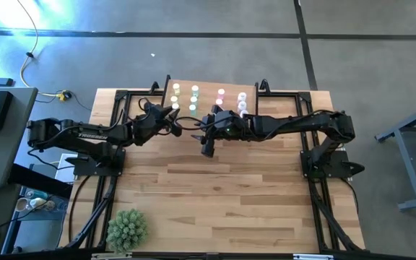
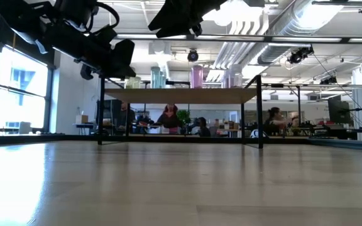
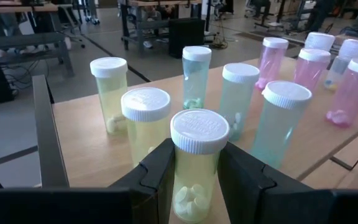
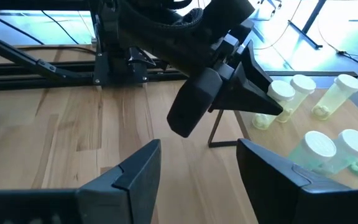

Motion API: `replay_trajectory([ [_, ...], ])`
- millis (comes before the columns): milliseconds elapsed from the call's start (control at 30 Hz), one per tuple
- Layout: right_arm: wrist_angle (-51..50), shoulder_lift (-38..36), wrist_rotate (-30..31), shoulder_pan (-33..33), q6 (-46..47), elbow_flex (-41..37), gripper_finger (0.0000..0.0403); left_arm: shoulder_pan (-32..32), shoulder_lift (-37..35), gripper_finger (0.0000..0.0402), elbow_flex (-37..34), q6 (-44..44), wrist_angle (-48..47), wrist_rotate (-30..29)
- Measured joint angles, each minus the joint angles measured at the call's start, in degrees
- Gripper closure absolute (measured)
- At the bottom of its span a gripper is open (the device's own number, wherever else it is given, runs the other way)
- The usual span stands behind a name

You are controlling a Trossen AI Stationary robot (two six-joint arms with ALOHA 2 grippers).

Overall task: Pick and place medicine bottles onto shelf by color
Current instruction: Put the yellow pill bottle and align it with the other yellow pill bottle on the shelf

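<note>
Left gripper (image 3: 194,177) pinches a yellow bottle (image 3: 196,163) at the shelf's (image 1: 206,88) edge; right gripper (image 4: 197,171), fingers spread and empty, hovers over the table (image 1: 222,195) just at 6 o'clock of the shelf. Table is pale wood planks, a plant (image 1: 127,230) at 7 o'clock. Beyond lies an open workshop with people (image 2: 168,119) seated at benches. Both arms reach inward from the table's sides, meeting at the shelf, which stands at 12 o'clock. Bottles (image 1: 208,97) stand upright there in rows: yellow, green, pink, white. Held one contains pale pills
</note>
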Motion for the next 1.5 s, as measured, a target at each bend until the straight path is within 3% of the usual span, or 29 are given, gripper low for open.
replay_trajectory([
  [367,-1.6,0.0,0.0,0.0,0.0,0.0,0.0201,-2.2,-1.1,0.0303,-0.1,-0.4,0.4,-0.1],
  [800,-1.9,0.0,-0.1,0.0,1.1,0.0,0.0201,-6.6,-1.8,0.0307,-0.1,-0.4,-2.2,-9.6],
  [1500,-1.9,0.0,-0.1,0.0,1.3,0.0,0.0201,-4.8,-1.8,0.0307,-0.1,-2.1,-3.7,-8.1],
])
